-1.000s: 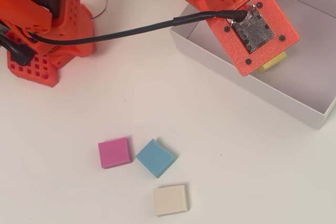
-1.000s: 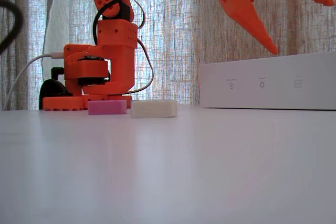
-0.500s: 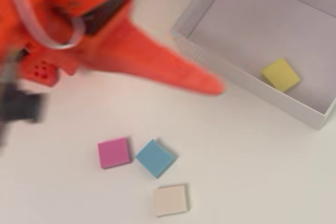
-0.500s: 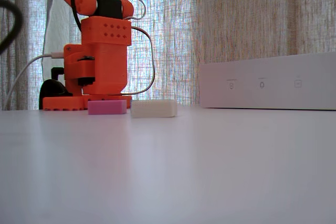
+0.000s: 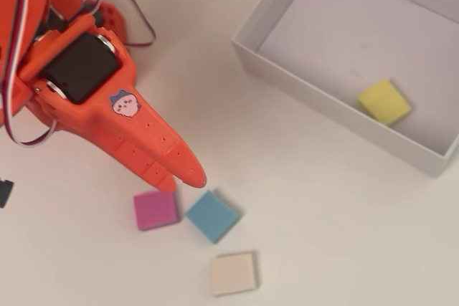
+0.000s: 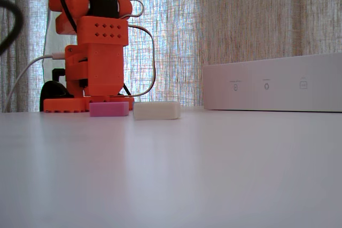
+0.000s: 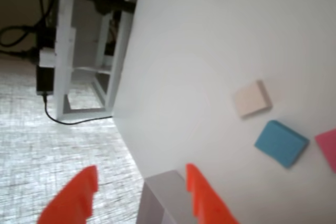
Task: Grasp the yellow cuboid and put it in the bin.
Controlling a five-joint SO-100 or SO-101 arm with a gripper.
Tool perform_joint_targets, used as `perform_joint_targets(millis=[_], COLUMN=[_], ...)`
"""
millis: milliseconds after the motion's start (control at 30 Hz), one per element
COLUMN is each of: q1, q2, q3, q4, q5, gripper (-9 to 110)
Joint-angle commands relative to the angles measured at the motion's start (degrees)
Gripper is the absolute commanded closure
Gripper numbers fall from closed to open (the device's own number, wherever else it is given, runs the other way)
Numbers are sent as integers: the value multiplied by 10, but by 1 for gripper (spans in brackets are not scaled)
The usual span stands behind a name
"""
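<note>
1. Yellow cuboid (image 5: pixel 384 101) already lying flat on the floor of the bin (image 5: pixel 337 111), near its lower wall in the overhead view; task looks unfinished.
2. Gripper (image 7: pixel 140 192) spread moderately in the wrist view, holding nothing.
3. Hangs high above the table (image 5: pixel 301 234), probably to clear the bin wall.
4. Pink block (image 5: pixel 155 210), blue block (image 5: pixel 212 216) and cream block (image 5: pixel 233 273) left outside, close together.
</note>
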Motion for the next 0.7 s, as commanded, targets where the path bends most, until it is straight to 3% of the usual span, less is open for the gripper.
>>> perform_joint_targets(millis=[0, 133, 533, 667], q1=[-2, -5, -15, -15], q2=[51, 54, 54, 54], q3=[32, 57, 100, 103], q4=[22, 49, 124, 122], q5=[13, 33, 47, 48], gripper=[80, 84, 110, 110])
